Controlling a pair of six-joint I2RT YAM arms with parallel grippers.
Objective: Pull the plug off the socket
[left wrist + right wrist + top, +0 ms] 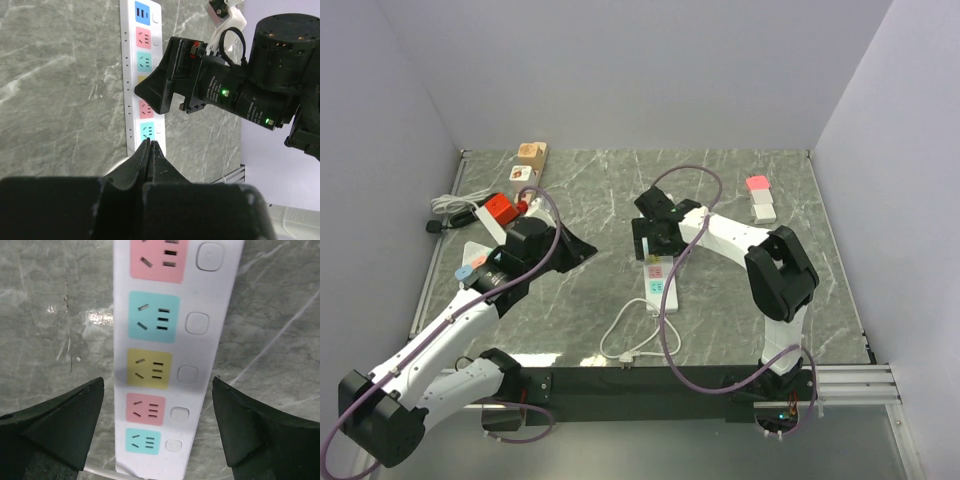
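A white power strip (658, 285) with coloured sockets lies in the middle of the table. In the right wrist view every socket on the strip (212, 295) that shows is empty. The plug is not visible in any view. My right gripper (158, 385) hangs open just above the strip, its fingers on either side of the strip with nothing between them; from above it (655, 245) sits over the strip's far end. My left gripper (150, 142) is shut and empty, its tips pointing at the strip (129, 75) from the left.
The strip's white cord (630, 345) loops toward the front edge. At the back left are a wooden block, a red block (500, 210), and a coiled white cord (453, 205) with a small black piece beside it. Pink and white blocks (760, 198) lie at the back right.
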